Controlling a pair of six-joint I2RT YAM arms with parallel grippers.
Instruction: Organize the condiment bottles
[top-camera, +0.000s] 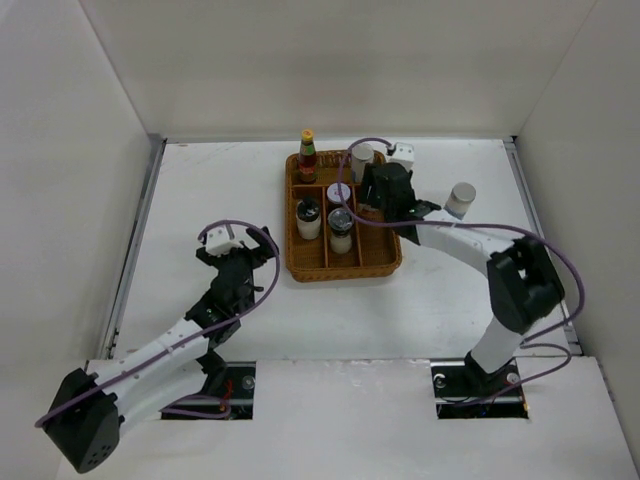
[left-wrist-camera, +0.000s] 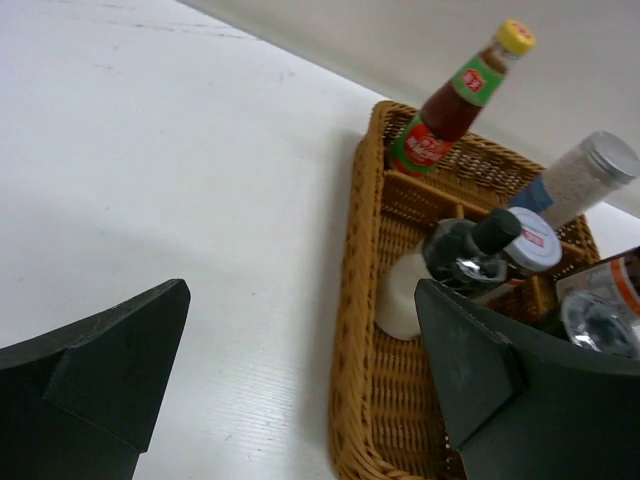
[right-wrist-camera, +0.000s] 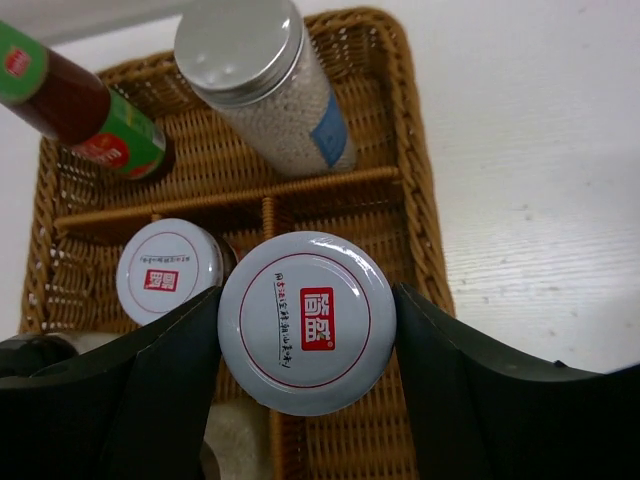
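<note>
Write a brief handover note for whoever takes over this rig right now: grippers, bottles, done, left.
Left gripper: open, empty, over the table left of the wicker tray.
Right gripper: shut on a white-lidded jar at the tray's right side.
In tray: red sauce bottle, white shaker, three short jars.
Outside: a loose shaker stands on the table right of the tray.
Done: five stowed.
Left: settle the held jar, then fetch the loose shaker.
</note>
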